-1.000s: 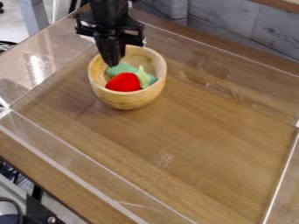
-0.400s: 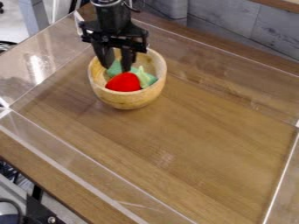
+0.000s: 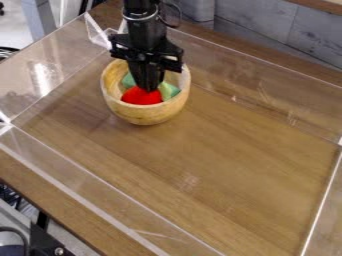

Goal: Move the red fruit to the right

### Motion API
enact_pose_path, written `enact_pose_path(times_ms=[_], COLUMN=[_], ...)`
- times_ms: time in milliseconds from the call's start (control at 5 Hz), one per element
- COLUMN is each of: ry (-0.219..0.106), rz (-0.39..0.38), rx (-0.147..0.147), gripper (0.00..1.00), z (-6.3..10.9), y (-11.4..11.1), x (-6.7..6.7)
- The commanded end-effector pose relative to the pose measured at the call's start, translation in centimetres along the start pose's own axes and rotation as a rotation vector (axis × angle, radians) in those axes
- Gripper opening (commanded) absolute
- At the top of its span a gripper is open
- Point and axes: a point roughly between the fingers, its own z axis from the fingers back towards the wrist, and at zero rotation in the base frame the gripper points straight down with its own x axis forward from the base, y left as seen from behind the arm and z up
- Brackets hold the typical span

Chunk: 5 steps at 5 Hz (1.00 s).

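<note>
The red fruit [image 3: 136, 98] lies inside a wooden bowl [image 3: 144, 118] at the back left of the table, with a light-green block [image 3: 170, 90] beside it in the bowl. My black gripper [image 3: 147, 88] reaches straight down into the bowl. Its fingers are drawn together at the top of the red fruit, hiding the fruit's upper part. The fruit still rests in the bowl.
The wooden tabletop [image 3: 227, 160] is enclosed by low clear plastic walls [image 3: 80, 215] on all sides. Right of the bowl is bare wood. A grey tiled wall stands behind.
The gripper opened above the bowl, shifted slightly right, dropped into the bowl and closed at the top of the red fruit. The bowl has not moved.
</note>
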Motion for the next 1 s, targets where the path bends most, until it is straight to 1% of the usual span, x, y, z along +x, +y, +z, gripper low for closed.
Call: enact_pose_path(times_ms=[0,200,400,800], ry=[-0.084,-0.114,-0.111,-0.116], rz=[-0.023,-0.017,-0.02,-0.042], rx=[0.007,0.009,0.011,0.007], gripper=[0.0,0.0,0.0,0.0], z=[4.1,6.1,6.2,10.1], y=[0.0,-1.3,-2.7,-4.1], x=[0.0,0.2,0.2,0.5])
